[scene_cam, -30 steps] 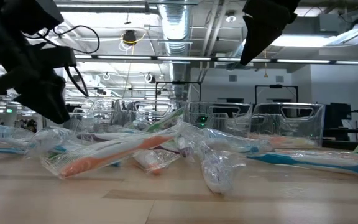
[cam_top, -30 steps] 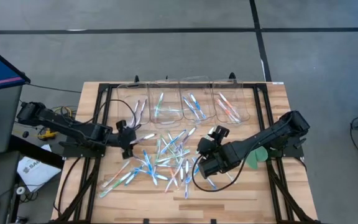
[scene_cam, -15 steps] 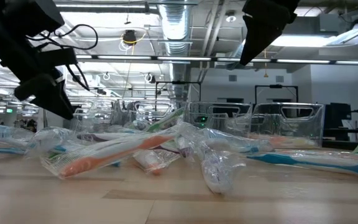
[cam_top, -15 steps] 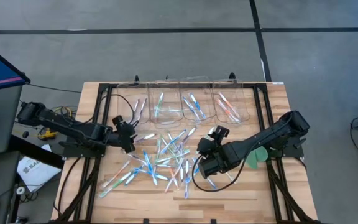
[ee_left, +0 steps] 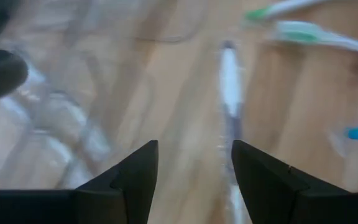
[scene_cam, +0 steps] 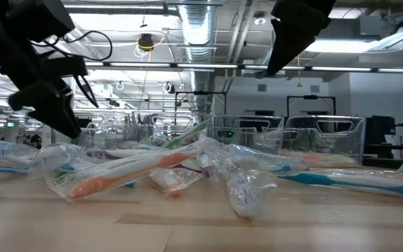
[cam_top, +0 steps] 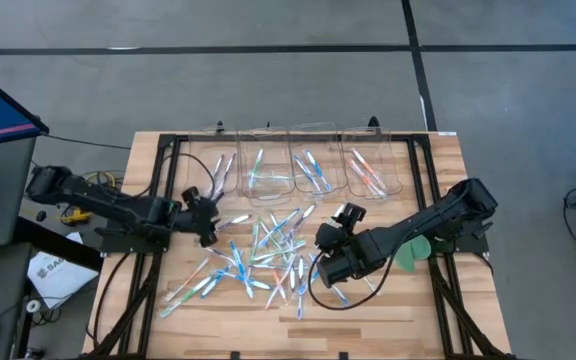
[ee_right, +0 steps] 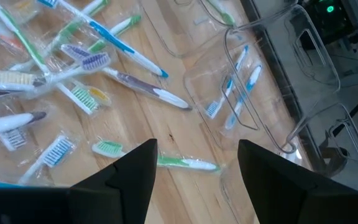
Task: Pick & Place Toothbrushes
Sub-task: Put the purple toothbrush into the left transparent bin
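Observation:
The toothbrushes [cam_top: 268, 255] lie in a loose pile at mid-table, many in clear wrappers [scene_cam: 138, 168]. My left gripper [cam_top: 209, 236] hovers open at the pile's left edge. Its wrist view is blurred; it shows a white and purple toothbrush [ee_left: 229, 81] flat on the wood beyond the fingers [ee_left: 135, 177]. My right gripper [cam_top: 321, 272] hangs open over the pile's right side. Its wrist view looks down on scattered toothbrushes [ee_right: 135, 84], including a green one [ee_right: 157, 158]. More toothbrushes lie inside the clear bins [cam_top: 313, 170].
Several clear bins [cam_top: 268, 165] stand in a row along the far edge, seen also in the low view [scene_cam: 327, 136]. A flat green disc [cam_top: 413, 252] lies partly under my right arm. Black frame rails [cam_top: 153, 200] run along both table sides. Bare wood [cam_top: 368, 310] shows at the near edge.
My left gripper has shifted a little toward the far edge and turned slightly at the wrist, staying above the pile's left edge. The pile has not moved.

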`<state>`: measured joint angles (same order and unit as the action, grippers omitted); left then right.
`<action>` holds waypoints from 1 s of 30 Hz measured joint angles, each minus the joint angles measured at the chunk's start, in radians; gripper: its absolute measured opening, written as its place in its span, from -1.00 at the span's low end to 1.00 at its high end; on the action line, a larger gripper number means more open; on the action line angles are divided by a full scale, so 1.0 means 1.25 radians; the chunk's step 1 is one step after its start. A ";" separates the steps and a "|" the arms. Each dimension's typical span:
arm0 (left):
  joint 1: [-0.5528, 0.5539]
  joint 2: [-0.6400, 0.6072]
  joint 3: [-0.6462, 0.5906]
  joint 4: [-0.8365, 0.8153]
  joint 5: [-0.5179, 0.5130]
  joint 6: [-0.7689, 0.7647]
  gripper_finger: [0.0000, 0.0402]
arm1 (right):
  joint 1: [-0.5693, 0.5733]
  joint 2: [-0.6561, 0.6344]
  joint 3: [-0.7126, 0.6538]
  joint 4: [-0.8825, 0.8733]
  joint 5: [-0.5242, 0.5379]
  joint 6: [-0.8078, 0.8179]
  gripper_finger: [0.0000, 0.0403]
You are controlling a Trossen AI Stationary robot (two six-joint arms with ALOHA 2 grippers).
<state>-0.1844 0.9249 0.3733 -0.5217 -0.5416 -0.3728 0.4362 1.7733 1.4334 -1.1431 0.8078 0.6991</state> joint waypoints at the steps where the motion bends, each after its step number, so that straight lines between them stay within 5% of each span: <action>1: -0.009 0.000 0.000 0.000 0.002 0.001 -0.02 | 0.000 0.000 0.000 0.000 0.000 0.000 0.08; 30: -0.040 0.231 0.004 0.006 0.090 -0.112 -0.05 | 0.000 -0.001 0.000 0.001 0.000 -0.002 0.08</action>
<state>-0.2350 1.2134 0.3781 -0.5139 -0.4290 -0.5129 0.4362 1.7725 1.4330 -1.1422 0.8078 0.6971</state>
